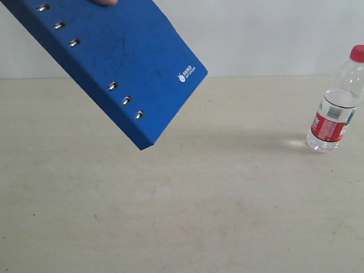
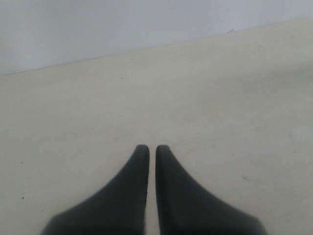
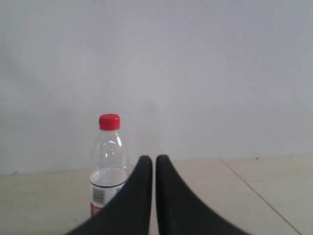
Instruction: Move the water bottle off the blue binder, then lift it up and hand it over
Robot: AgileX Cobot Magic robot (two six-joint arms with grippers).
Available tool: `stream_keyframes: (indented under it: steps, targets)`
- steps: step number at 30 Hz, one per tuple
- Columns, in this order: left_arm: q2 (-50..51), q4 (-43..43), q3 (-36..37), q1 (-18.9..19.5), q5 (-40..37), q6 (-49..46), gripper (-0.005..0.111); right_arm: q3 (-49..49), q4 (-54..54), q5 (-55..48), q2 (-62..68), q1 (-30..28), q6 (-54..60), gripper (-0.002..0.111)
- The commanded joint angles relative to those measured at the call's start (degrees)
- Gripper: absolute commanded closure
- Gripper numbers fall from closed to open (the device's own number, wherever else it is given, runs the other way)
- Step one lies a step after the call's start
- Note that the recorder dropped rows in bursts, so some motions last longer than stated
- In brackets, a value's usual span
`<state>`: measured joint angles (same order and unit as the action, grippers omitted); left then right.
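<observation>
The blue binder [image 1: 108, 60] hangs tilted in the air at the upper left of the exterior view, a fingertip [image 1: 104, 1] showing at its top edge. The water bottle [image 1: 336, 105] stands upright on the table at the far right, apart from the binder. In the right wrist view the bottle [image 3: 108, 164] stands beyond my right gripper [image 3: 154, 159], whose jaws are shut and empty. My left gripper [image 2: 152, 148] is shut over bare table with nothing in it. Neither gripper shows in the exterior view.
The beige table [image 1: 187, 205] runs back to a pale wall [image 1: 273, 34]. A thin seam line [image 3: 254, 188] crosses the tabletop in the right wrist view.
</observation>
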<state>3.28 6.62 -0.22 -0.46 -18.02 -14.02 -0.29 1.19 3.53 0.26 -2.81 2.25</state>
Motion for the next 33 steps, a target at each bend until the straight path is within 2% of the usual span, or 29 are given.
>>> stream_keyframes:
  steps: [1, 3, 6, 11, 22, 33]
  targets:
    - [-0.2, 0.5, 0.2, -0.1, 0.7, -0.2, 0.102, 0.3, 11.6, -3.5, -0.3, 0.0, 12.2, 0.108]
    - [-0.2, 0.5, 0.2, -0.1, 0.7, -0.2, 0.102, 0.3, 10.2, -10.4, -0.3, 0.0, 8.9, 0.108]
    - [-0.2, 0.5, 0.2, -0.1, 0.7, -0.2, 0.102, 0.3, 1.1, -23.1, -0.3, 0.1, -3.2, 0.108]
    - [-0.2, 0.5, 0.2, -0.1, 0.7, -0.2, 0.102, 0.3, -10.2, -22.0, -0.3, 1.9, -13.7, 0.108]
    - [-0.2, 0.5, 0.2, -0.1, 0.7, -0.2, 0.102, 0.3, -9.2, -22.4, -0.3, 10.7, -7.0, 0.108]
    - [-0.2, 0.5, 0.2, -0.1, 0.7, -0.2, 0.102, 0.3, -8.0, -21.9, -0.3, 11.4, -6.8, 0.108]
